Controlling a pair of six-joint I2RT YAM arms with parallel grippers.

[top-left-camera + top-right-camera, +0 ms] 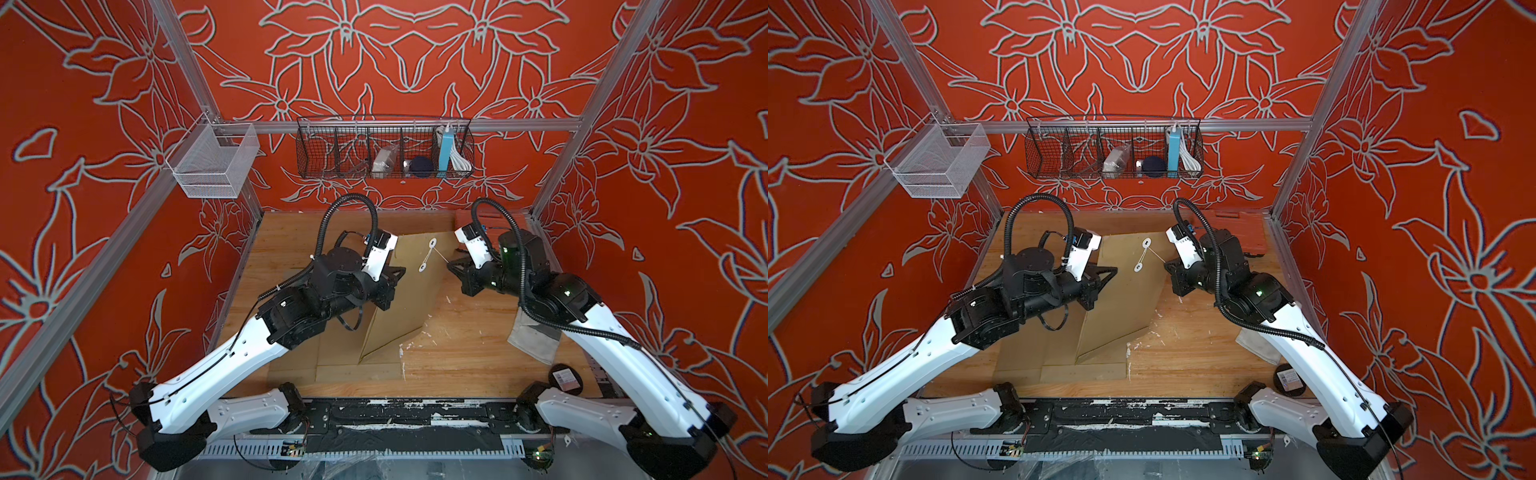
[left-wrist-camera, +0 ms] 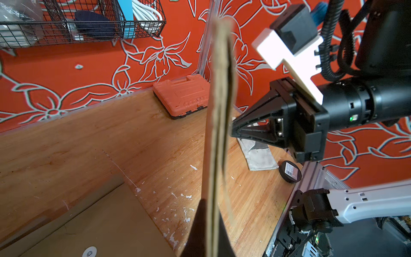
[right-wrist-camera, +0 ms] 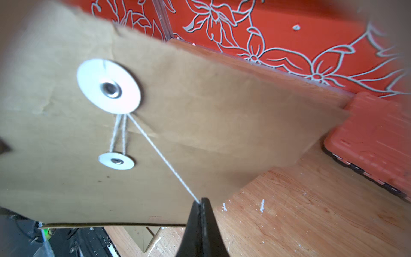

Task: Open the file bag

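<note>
The file bag (image 1: 411,291) (image 1: 1125,291) is a brown paper envelope, lifted off the table and tilted. My left gripper (image 1: 401,272) (image 2: 211,207) is shut on its left edge, which shows edge-on in the left wrist view as the file bag (image 2: 219,111). Two white discs (image 3: 109,85) (image 3: 116,160) sit on the flap side, with two strands of white string between them. One taut strand of string (image 3: 164,160) (image 1: 439,253) runs from the larger disc to my right gripper (image 3: 202,201) (image 1: 449,264), which is shut on it just right of the bag.
More brown envelopes (image 1: 332,357) lie flat under the left arm. An orange tool case (image 2: 182,95) (image 3: 373,138) sits at the back right. A grey cloth (image 1: 534,336) and a black round box (image 1: 566,377) lie front right. A wire basket (image 1: 384,149) hangs on the back wall.
</note>
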